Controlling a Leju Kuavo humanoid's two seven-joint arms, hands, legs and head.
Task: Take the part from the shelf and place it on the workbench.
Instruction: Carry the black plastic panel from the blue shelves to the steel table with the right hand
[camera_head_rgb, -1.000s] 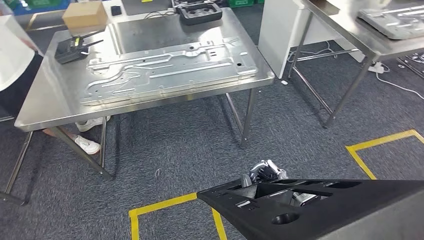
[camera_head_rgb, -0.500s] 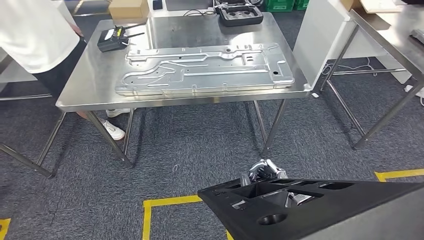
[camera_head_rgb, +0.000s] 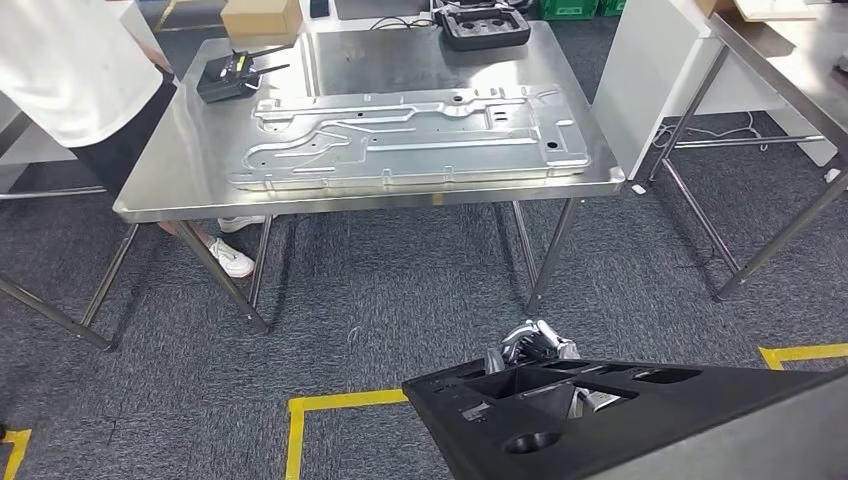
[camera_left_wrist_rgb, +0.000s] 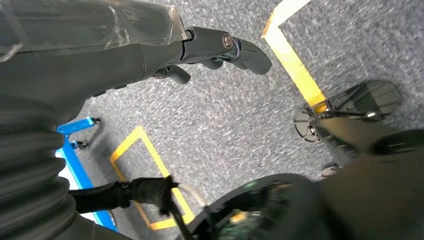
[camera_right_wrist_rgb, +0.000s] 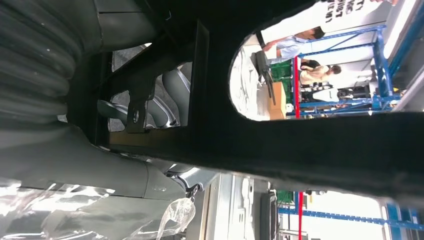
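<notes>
Framing in the head view has shifted a little against the picture of half a second ago: the steel bench (camera_head_rgb: 400, 205) sits slightly higher and more to the right, so the camera has moved, not the things on it. Against one second ago the shift is large, and the bench now stands almost square in front. I judge that the robot has nearly finished turning toward the bench and must next walk closer, because grey carpet lies between.

In this view the black part (camera_head_rgb: 600, 420) is at the near right, well apart from the bench, and the right hand (camera_head_rgb: 535, 342) shows at its far edge with fingers curled on it. On the bench I count one large silver plate (camera_head_rgb: 410, 140), one black tray (camera_head_rgb: 485, 25) at the far edge, one black device with antennas (camera_head_rgb: 228, 75) and one cardboard box (camera_head_rgb: 262, 15) at the far left. One person in a white shirt (camera_head_rgb: 70, 60) stands at the left of the bench. A second bench (camera_head_rgb: 790, 70) is on the right.

In the left wrist view the left hand (camera_left_wrist_rgb: 210, 50) hangs over the carpet, fingers loosely bent and apart, holding nothing. I count two yellow tape outlines on the floor.

In the right wrist view the part is very close, and the right hand holds it through one of its openings.
</notes>
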